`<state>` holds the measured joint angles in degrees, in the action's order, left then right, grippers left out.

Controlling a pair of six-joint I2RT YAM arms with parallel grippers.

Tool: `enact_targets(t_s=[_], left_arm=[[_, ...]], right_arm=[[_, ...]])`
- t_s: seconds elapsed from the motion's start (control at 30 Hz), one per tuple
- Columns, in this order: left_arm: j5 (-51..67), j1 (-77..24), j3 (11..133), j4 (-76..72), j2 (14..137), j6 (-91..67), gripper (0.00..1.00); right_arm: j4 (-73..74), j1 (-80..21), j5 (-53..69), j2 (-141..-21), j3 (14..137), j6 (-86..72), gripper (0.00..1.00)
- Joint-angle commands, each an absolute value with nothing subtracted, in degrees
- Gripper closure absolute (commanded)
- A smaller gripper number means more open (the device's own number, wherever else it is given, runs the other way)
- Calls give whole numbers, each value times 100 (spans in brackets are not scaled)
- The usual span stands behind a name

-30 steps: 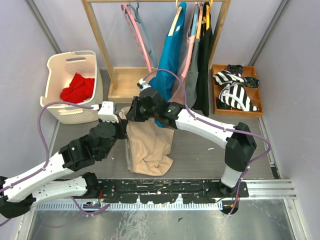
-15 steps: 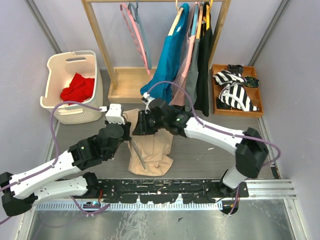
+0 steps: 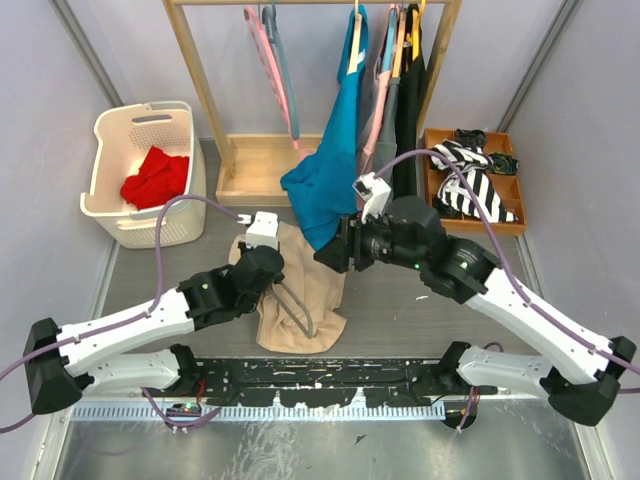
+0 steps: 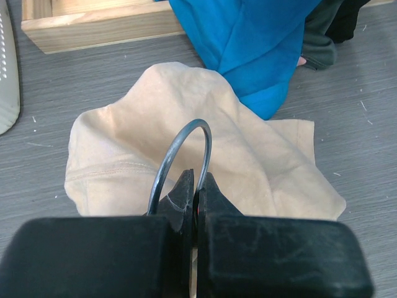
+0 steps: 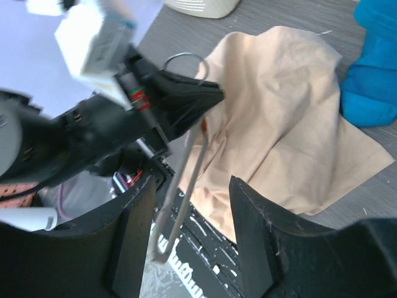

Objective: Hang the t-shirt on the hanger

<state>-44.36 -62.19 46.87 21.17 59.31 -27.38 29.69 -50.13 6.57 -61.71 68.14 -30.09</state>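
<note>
Fig.: L arm reaches fwd, low; L gripper (image 3: 268, 262) clenched on hanger (image 4: 193, 123) hook, over t-shirt (image 3: 322, 285). R arm elbow bent, R gripper (image 3: 335, 256) pointing left, jaws apart, empty.

I find nothing I can read from here. No lettering, label, brand mark or number comes through legibly in my overhead view or in either wrist view.
</note>
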Motion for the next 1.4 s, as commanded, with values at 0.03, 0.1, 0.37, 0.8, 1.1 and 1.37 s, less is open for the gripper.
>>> enact_targets(t_s=[0.03,0.1,0.37,0.8,1.1,1.37], left_arm=[[-4441,-6216,4951,1648,6101,-2599,100],[-4430,-6217,4972,1627,6119,-2584,100],[-4364,-6215,5049,1558,6288,-2541,100],[-4258,-6225,5122,1487,6353,-2551,100],[-4132,-6220,5088,1482,6160,-2559,97],[-3944,-6216,5263,1708,6051,-2566,56]], right_arm=[[2831,-5049,1662,-5733,6422,-2706,44],[2854,-5120,1727,-5762,6371,-2650,45],[2973,-5786,1313,-6403,6521,-2509,46],[2443,-6083,633,-7225,6407,-2772,59],[1394,-6082,554,-7113,5704,-2937,83],[886,-6083,423,-6642,4923,-3115,99]])
